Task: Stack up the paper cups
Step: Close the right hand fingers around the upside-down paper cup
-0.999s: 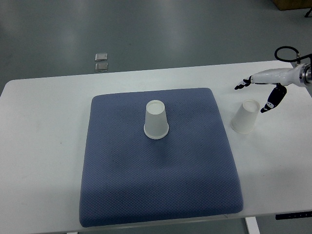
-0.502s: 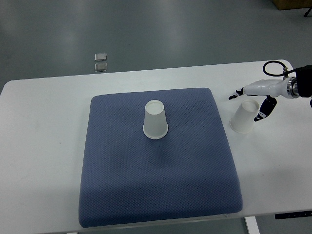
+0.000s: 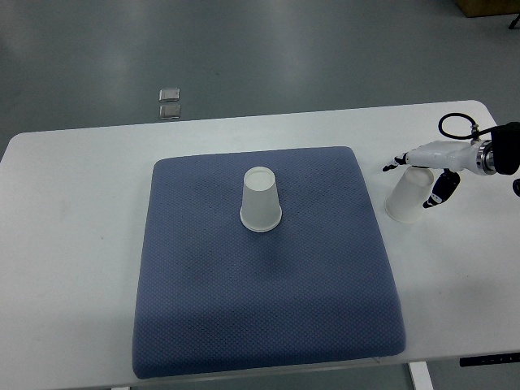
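My right hand (image 3: 421,166) sits over the cup (image 3: 409,195) on the bare table (image 3: 73,203), at three o'clock from the blue mat (image 3: 268,309). My fingers are spread around its upturned base, not yet closed on it, so I can lift it. The other cup (image 3: 261,200) stands upside down mid-mat, ready to be capped.

White table (image 3: 81,244), grey floor (image 3: 284,49)

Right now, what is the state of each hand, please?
Left hand: not in view.
Right hand: open, fingers spread around the top of the upside-down white paper cup on the white table, not yet gripping it.
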Robot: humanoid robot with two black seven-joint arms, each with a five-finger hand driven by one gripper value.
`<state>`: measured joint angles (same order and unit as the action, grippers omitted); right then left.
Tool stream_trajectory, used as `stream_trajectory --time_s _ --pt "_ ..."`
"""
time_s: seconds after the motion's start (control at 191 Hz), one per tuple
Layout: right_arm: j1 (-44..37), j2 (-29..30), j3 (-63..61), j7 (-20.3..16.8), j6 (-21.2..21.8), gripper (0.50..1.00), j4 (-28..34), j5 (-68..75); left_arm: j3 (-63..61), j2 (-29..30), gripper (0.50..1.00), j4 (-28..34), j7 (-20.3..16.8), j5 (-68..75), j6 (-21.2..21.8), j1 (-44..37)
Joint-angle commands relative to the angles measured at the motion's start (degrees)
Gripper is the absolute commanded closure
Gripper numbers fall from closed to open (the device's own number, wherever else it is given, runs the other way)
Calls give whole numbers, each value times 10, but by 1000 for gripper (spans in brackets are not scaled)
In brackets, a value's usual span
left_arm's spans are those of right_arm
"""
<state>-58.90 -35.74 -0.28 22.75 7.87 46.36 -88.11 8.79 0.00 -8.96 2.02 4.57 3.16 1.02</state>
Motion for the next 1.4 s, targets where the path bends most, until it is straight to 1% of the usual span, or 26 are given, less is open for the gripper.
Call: stream_trajectory --time_s 0.0,0.126,0.235,0.293,0.34,0.413,0.45,0.513,0.56,0.586,0.596,0.602,0.664,0.717,0.774,1.03,1.161,1.397 --pt "2 3 -1 0 -7 599 -3 0 0 0 500 0 0 0 0 0" --pt "6 4 -1 0 -9 605 -3 0 0 0 500 0 0 0 0 0" --pt "12 8 -1 1 -9 634 -7 0 0 0 500 0 0 0 0 0" --pt "14 9 -1 1 -10 668 -7 0 0 0 500 0 0 0 0 0" --pt "13 13 -1 1 -11 675 -7 0 0 0 500 0 0 0 0 0" --pt "14 16 -1 1 -16 703 -12 0 0 0 500 0 0 0 0 0" --pt "14 16 -1 1 -16 707 -16 0 0 0 500 0 0 0 0 0" --pt "14 16 -1 1 -17 738 -19 0 0 0 500 0 0 0 0 0" --pt "14 16 -1 1 -17 744 -20 0 0 0 500 0 0 0 0 0" --pt "14 16 -1 1 -17 764 -20 0 0 0 500 0 0 0 0 0" --pt "14 16 -1 1 -17 765 -20 0 0 0 500 0 0 0 0 0" --pt "14 16 -1 1 -17 775 -20 0 0 0 500 0 0 0 0 0" --pt "14 16 -1 1 -17 807 -21 0 0 0 500 0 0 0 0 0" --pt "14 16 -1 1 -17 818 -21 0 0 0 500 0 0 0 0 0" --pt "13 16 -1 1 -16 840 -22 0 0 0 500 0 0 0 0 0" --pt "12 16 -1 1 -16 850 -22 0 0 0 500 0 0 0 0 0" --pt "8 15 -1 1 -16 875 -22 1 0 0 500 0 0 0 0 0" --pt "-2 14 -3 4 -16 875 -22 5 0 0 500 0 0 0 0 0"
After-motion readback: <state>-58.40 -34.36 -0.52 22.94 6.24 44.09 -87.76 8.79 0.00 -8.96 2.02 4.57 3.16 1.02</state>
